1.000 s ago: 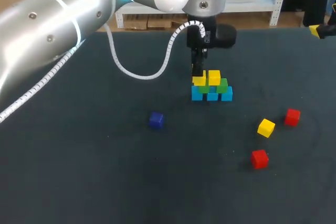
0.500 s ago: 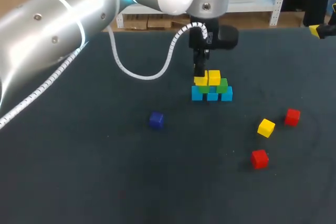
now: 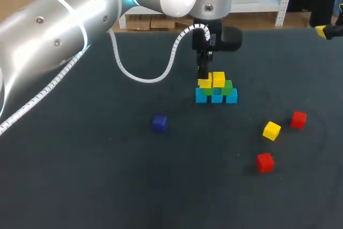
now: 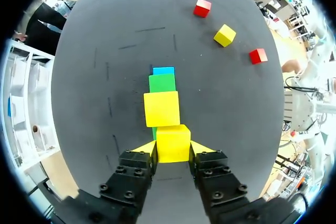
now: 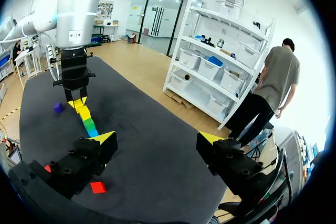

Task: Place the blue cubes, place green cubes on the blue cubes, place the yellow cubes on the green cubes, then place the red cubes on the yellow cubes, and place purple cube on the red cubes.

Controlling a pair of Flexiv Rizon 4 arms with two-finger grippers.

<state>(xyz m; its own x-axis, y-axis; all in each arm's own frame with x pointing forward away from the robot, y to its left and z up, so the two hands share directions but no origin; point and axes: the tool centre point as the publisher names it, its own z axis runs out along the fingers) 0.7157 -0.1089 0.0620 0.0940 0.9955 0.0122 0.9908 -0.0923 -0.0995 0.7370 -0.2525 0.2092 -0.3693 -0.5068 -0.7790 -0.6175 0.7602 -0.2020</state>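
Note:
My left gripper (image 3: pixel 203 76) is shut on a yellow cube (image 3: pixel 203 83) at the left end of the stack; in the left wrist view the cube (image 4: pixel 173 142) sits between both fingers (image 4: pixel 144 148). A row of blue cubes (image 3: pixel 216 97) carries green cubes (image 3: pixel 227 86), and a second yellow cube (image 3: pixel 218 79) rests on those. The held cube is on or just above the left green cube (image 3: pixel 208 90). Loose on the table are a yellow cube (image 3: pixel 271 130), two red cubes (image 3: pixel 298 119) (image 3: pixel 264 162) and a purple cube (image 3: pixel 159 123). My right gripper (image 5: pixel 157 139) is open and empty, far from the stack (image 5: pixel 86 120).
The left arm (image 3: pixel 80 20) and its white coiled cable (image 3: pixel 139 73) cross the table's back left. My right gripper's yellow tip (image 3: pixel 321 29) shows at the far right edge. The dark mat (image 3: pixel 80 175) covers the table.
The left wrist has shifted slightly to the right with the yellow cube still in its grip. The loose cubes and the right arm have not moved.

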